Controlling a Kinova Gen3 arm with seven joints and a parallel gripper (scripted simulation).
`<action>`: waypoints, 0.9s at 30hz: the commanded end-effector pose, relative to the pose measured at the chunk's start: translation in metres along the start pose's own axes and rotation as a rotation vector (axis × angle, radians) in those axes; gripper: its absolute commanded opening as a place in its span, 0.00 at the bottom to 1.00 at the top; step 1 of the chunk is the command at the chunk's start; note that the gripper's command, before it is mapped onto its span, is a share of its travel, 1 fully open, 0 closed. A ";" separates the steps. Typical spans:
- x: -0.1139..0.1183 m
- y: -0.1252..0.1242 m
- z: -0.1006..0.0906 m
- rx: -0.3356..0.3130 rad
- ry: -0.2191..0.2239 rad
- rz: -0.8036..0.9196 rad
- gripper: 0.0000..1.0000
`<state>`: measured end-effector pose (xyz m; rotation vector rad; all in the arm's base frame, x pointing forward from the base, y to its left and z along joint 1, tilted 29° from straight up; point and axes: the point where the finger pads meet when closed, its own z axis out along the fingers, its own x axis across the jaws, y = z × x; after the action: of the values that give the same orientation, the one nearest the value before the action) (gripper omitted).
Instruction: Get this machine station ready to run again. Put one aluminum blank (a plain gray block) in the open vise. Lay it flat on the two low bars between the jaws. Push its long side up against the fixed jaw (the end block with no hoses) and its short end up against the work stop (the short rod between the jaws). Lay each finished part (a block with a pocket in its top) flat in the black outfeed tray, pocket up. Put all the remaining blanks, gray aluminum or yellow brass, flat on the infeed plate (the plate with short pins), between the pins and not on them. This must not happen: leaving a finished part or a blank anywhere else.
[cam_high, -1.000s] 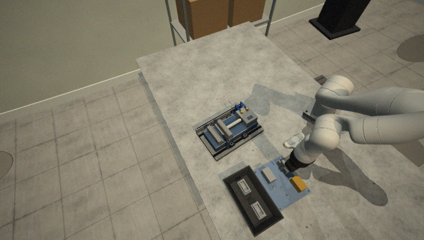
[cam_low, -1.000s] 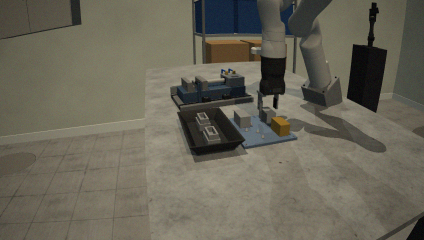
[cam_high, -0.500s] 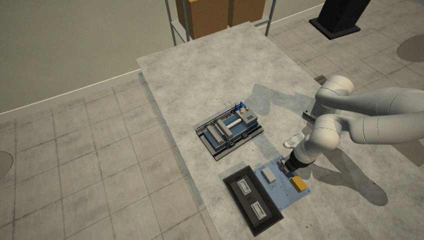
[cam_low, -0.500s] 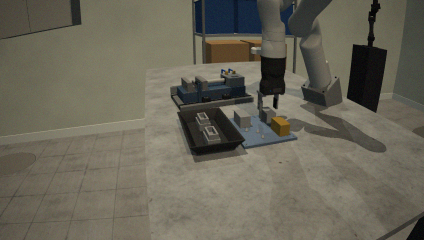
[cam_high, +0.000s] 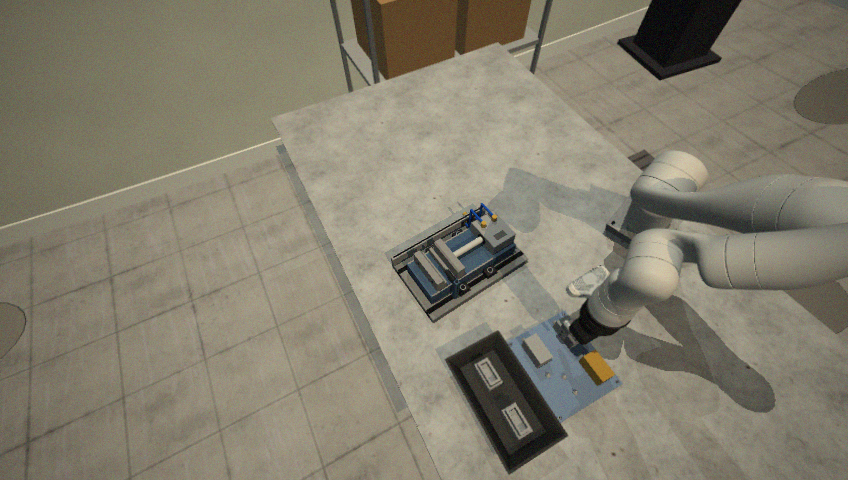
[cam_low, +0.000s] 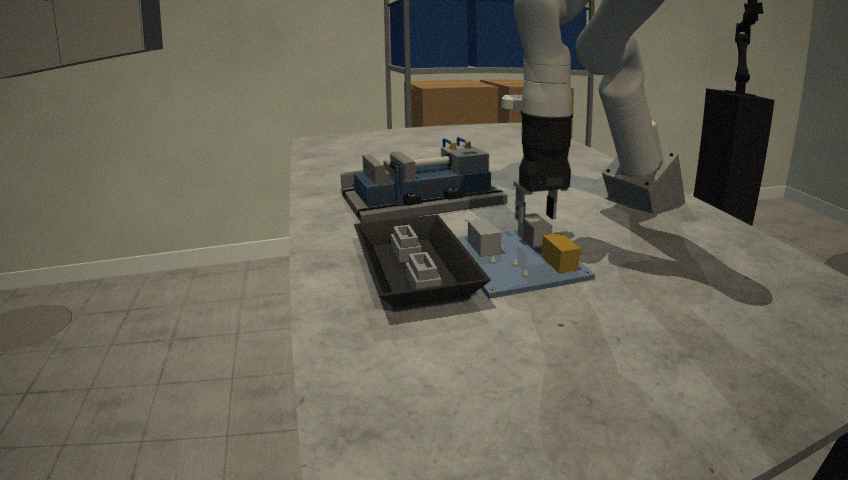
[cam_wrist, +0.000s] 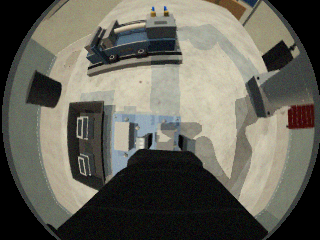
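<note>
My gripper (cam_high: 566, 334) (cam_low: 536, 217) (cam_wrist: 165, 139) is open, low over a gray blank (cam_low: 538, 233) (cam_wrist: 166, 133) on the blue infeed plate (cam_high: 586, 394) (cam_low: 511, 284). One finger is on each side of this blank; whether the tips reach below its top is unclear. A second gray blank (cam_high: 537, 349) (cam_low: 484, 238) (cam_wrist: 124, 136) and a yellow brass blank (cam_high: 596, 367) (cam_low: 560, 253) also rest on the plate. Two finished parts (cam_high: 489, 372) (cam_high: 516, 420) lie pocket up in the black tray (cam_high: 502, 395) (cam_low: 434, 295). The vise (cam_high: 476, 258) (cam_low: 428, 185) (cam_wrist: 127, 42) shows no blank between its jaws.
The tray stands close beside the infeed plate, on the side away from the arm's base. Short pins (cam_high: 564, 375) (cam_low: 515, 261) rise between the blanks. The vise's hose block (cam_high: 496, 233) (cam_low: 467, 160) carries blue hoses and stands high behind the plate.
</note>
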<state>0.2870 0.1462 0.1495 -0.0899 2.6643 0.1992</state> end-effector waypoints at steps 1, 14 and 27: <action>0.000 0.000 0.000 0.000 0.000 0.001 1.00; 0.000 0.000 0.005 0.001 0.001 0.003 1.00; 0.000 0.000 0.009 0.002 -0.001 0.006 1.00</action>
<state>0.2909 0.1483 0.1422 -0.0852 2.6640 0.2000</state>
